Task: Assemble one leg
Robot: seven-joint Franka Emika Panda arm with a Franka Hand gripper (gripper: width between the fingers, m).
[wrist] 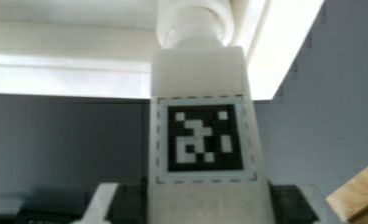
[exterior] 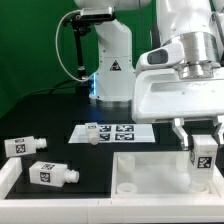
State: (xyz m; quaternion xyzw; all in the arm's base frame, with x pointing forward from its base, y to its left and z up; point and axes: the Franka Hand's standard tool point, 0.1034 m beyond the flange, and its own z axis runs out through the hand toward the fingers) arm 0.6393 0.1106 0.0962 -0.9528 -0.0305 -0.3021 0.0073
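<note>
My gripper (exterior: 203, 152) is shut on a white leg (exterior: 203, 162) with a black-and-white tag, holding it upright over the right part of the white tabletop (exterior: 150, 170) at the exterior view's lower right. In the wrist view the held leg (wrist: 204, 120) fills the middle, tag facing the camera, its round stub (wrist: 199, 22) at the far end; the black fingers (wrist: 302, 205) flank its near end. Two more legs lie on the black table at the exterior view's left, one (exterior: 21, 147) near the edge and one (exterior: 51, 172) closer to the front.
The marker board (exterior: 112, 131) lies flat at mid-table. A small white part (exterior: 92, 138) lies at its left end. The robot base (exterior: 110, 65) stands behind it. A white rim (exterior: 8, 178) borders the table's front left.
</note>
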